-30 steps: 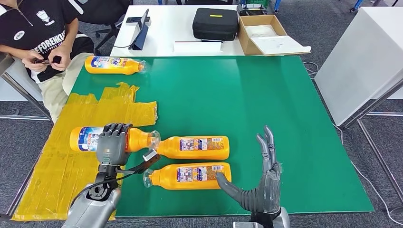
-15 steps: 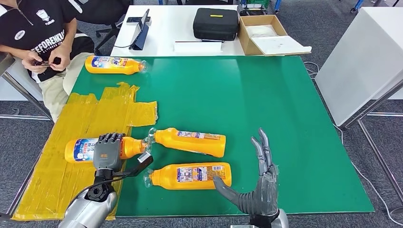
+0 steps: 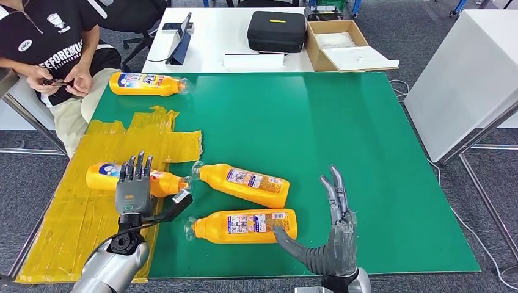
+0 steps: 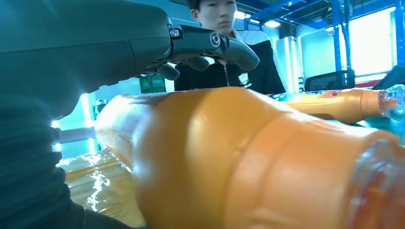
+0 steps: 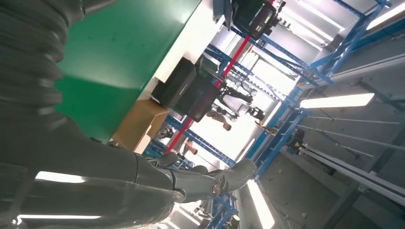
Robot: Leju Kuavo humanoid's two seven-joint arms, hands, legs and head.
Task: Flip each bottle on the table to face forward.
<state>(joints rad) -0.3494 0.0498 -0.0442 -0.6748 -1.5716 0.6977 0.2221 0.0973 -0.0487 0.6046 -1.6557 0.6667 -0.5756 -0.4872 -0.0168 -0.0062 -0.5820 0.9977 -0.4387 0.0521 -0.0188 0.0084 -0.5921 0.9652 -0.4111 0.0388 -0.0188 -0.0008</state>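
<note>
Several orange bottles lie on the green table (image 3: 342, 122). One bottle (image 3: 146, 83) is at the far left corner. Another bottle (image 3: 101, 176) lies on the yellow sheet, and my left hand (image 3: 134, 190) is over its middle with fingers stretched out and thumb down below the palm. In the left wrist view this bottle (image 4: 239, 157) lies right under the hand's fingers (image 4: 210, 43). A tilted bottle (image 3: 244, 184) lies mid-table and a third bottle (image 3: 244, 226) lies nearer me. My right hand (image 3: 333, 241) stands open, its thumb at that bottle's base.
A yellow sheet (image 3: 122, 146) covers the table's left side. A seated person (image 3: 52, 46) is at the back left. Behind stands a white table (image 3: 214, 36) with a black case (image 3: 277, 29) and a cardboard box (image 3: 339, 43). Another white table (image 3: 464, 73) is at the right.
My left hand's fingers have uncurled from the bottle on the yellow sheet, which shifted left. The middle bottle has swung to a tilt. My right hand sank slightly.
</note>
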